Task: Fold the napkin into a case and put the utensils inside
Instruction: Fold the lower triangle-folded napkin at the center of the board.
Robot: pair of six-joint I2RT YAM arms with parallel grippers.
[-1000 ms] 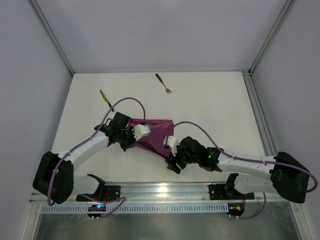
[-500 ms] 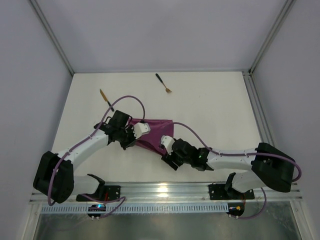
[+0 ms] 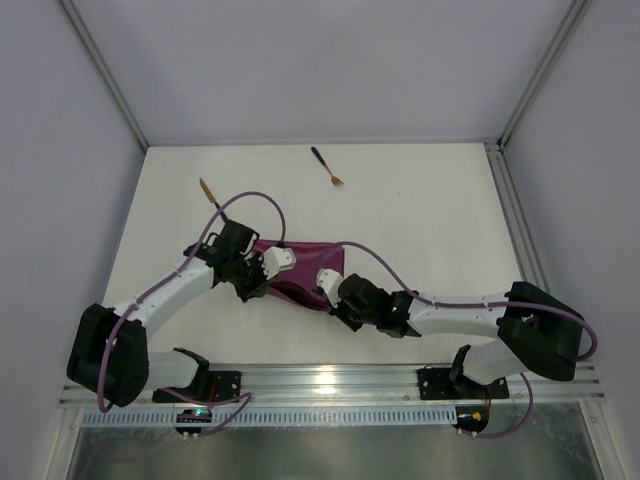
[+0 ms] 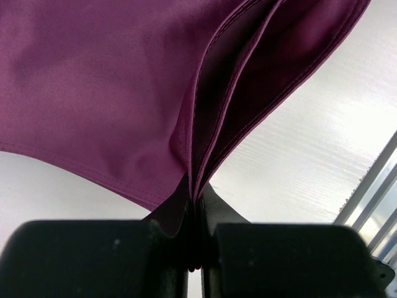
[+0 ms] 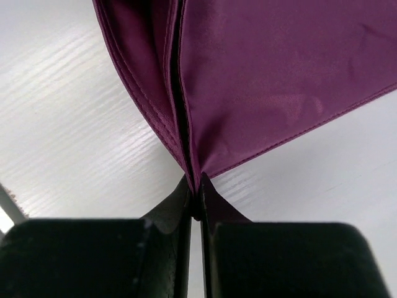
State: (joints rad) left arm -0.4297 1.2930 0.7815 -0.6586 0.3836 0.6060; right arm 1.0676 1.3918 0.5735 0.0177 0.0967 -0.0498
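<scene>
Since a second earlier, my right gripper (image 3: 328, 297) had come down at the napkin's (image 3: 305, 268) near right corner, and its fingers, spread apart then, were now pressed together on the cloth. My left gripper (image 3: 258, 283) stayed pinched on the napkin's near left corner, as before. In the right wrist view the right gripper (image 5: 195, 200) nipped the point where several stitched hems of the napkin (image 5: 279, 74) ran together, with one fold fanning away to the left and a broad smooth panel to the right. In the left wrist view the left gripper (image 4: 193, 200) held a like bundle of layered edges of the napkin (image 4: 93, 87), and bare white surface showed on either side of the cloth. From above, the napkin lay as a folded wedge, its far edge straight and its near edge drawn between my two grippers. Both arms lay low and long from their bases, elbows out, forearms angled inward to meet at the napkin's near side. Beyond the napkin's far edge the table was open; the knife (image 3: 209, 192) lay past its far left corner, close to my left arm's cable loop, and the fork (image 3: 327, 167) well beyond its far edge. Right of the napkin the tabletop ran free to the side frame.
</scene>
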